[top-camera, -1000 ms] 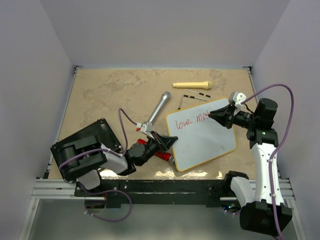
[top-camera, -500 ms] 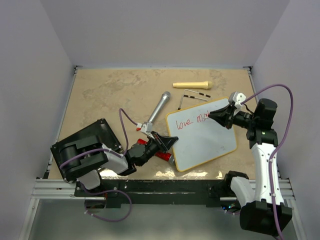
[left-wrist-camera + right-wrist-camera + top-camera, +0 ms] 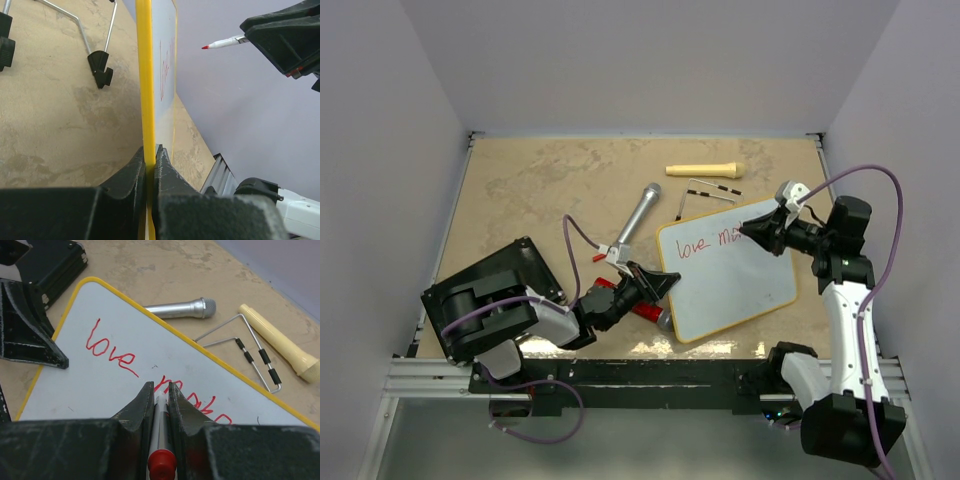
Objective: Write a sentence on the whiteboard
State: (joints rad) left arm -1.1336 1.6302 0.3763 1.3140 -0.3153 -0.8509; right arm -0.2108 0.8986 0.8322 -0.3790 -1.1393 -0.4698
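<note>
Clamping the left gripper (image 3: 150,150), fingers clenched, on the left edge of the whiteboard (image 3: 730,285). Held up above the table (image 3: 540,180) right of centre, just beside the wire stand (image 3: 705,190). Pinching a red marker (image 3: 161,415) tightly in the right gripper (image 3: 748,232), tip hanging just off the surface near the sentence (image 3: 110,352), showing "love" and a second, partly hidden word along the far edge.
</note>
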